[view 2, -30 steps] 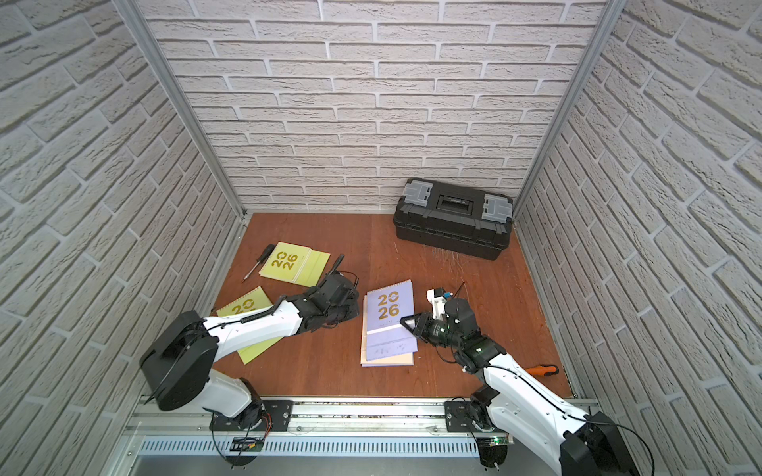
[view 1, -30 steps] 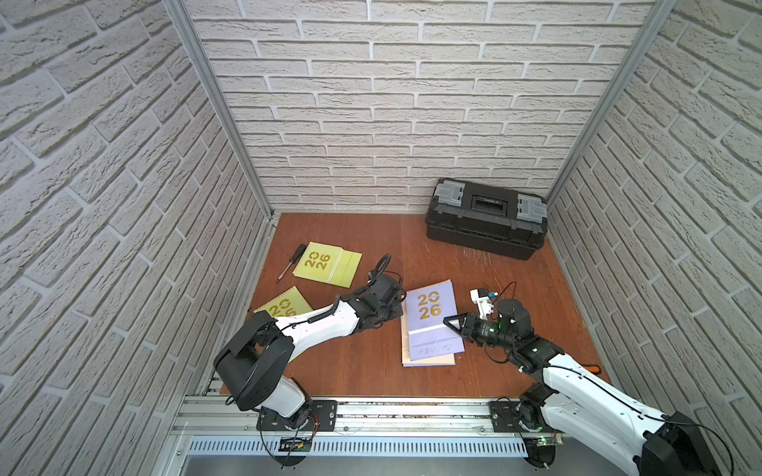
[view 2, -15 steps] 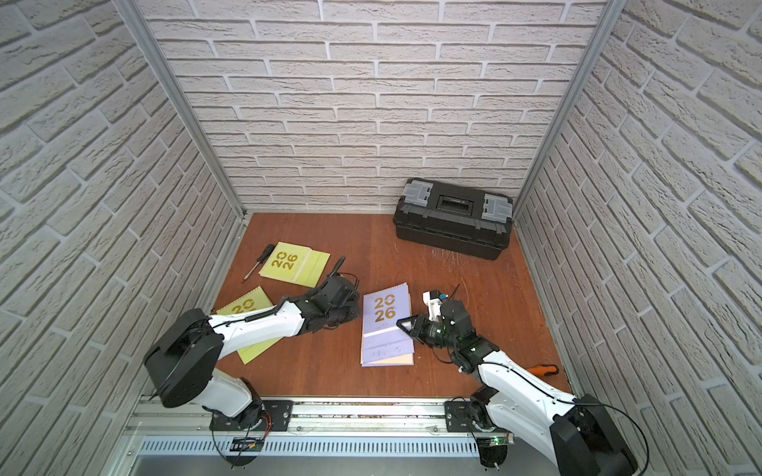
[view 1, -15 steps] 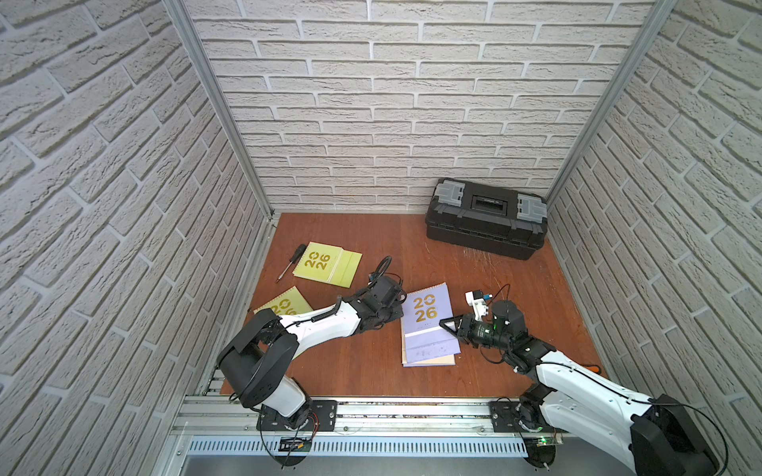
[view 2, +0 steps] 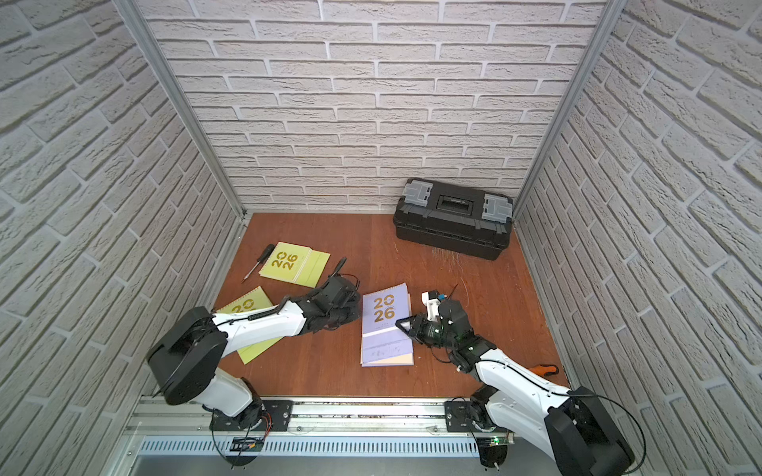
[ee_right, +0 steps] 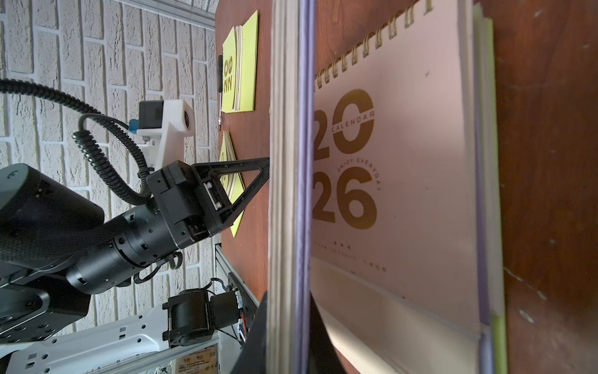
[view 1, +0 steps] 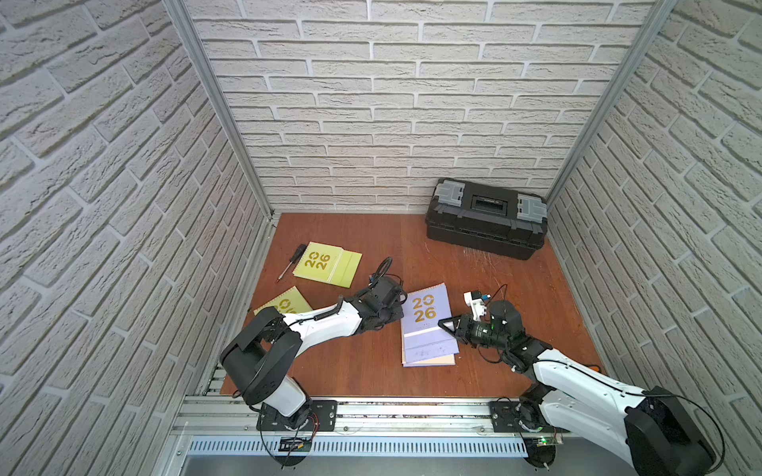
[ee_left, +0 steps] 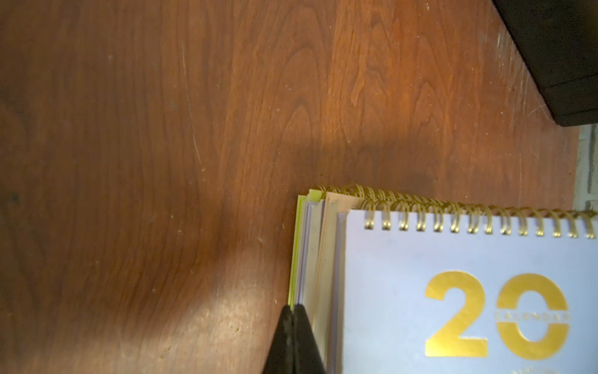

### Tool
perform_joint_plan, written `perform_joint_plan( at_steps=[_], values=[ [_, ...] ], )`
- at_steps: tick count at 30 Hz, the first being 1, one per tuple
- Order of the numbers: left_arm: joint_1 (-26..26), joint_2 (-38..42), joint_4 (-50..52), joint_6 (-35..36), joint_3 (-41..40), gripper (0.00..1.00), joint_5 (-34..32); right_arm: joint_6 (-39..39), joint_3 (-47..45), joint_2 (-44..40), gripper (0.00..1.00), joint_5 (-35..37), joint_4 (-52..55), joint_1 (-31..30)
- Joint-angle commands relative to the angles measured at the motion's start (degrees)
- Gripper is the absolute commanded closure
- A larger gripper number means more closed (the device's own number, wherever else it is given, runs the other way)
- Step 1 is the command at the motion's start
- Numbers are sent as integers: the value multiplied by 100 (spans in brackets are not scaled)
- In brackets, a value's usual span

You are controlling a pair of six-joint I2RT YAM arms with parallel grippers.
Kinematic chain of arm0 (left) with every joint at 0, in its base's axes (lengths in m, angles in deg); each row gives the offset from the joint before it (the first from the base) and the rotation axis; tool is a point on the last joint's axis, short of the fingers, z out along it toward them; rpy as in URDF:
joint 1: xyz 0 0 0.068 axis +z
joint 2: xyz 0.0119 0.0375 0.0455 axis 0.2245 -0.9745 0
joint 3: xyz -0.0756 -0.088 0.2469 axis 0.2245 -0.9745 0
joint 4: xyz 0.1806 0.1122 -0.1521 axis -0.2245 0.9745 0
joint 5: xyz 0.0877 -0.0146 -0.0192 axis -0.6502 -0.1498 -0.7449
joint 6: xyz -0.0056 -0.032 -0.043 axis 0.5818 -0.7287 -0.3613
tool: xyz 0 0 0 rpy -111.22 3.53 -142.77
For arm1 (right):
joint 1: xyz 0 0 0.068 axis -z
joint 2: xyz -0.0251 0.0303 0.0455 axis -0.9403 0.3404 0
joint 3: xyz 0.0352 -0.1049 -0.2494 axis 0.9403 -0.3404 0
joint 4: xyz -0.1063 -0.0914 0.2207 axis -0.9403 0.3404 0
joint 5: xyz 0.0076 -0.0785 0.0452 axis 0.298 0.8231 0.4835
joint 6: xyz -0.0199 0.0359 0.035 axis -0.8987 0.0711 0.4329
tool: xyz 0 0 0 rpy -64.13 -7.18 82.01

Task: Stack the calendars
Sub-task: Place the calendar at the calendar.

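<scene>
Several stacked calendars (view 1: 426, 329) run front-to-back, spirals at far end.

Lavender calendar (view 1: 429, 334), gold numerals (view 1: 424, 309); lime-green calendar (view 1: 330, 263); black toolbox (view 1: 486, 230).

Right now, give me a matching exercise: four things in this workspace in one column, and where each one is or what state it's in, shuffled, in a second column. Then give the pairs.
Things:
1. black toolbox
2. screwdriver
3. top lavender calendar
4. left gripper

Places or states:
A. shut, tips at the side of the stack
B. clamped at its edge by the right gripper
C. against the back wall
D. beside the far lime-green calendar

Pairs: 1-C, 2-D, 3-B, 4-A.
</scene>
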Motion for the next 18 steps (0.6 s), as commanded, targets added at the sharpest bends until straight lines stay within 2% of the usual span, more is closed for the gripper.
perform_joint_plan(
  at_steps=[1, 14, 18],
  values=[
    [34, -44, -193, 8, -5, 100, 24, -151, 36, -103, 88, 92, -182, -63],
    [42, -157, -294, 8, 24, 100, 107, -448, 231, -199, 75, 314, 547, -101],
    [42, -200, -310, 8, 39, 100, 131, -531, 292, -209, 74, 407, 777, -108]
  ],
)
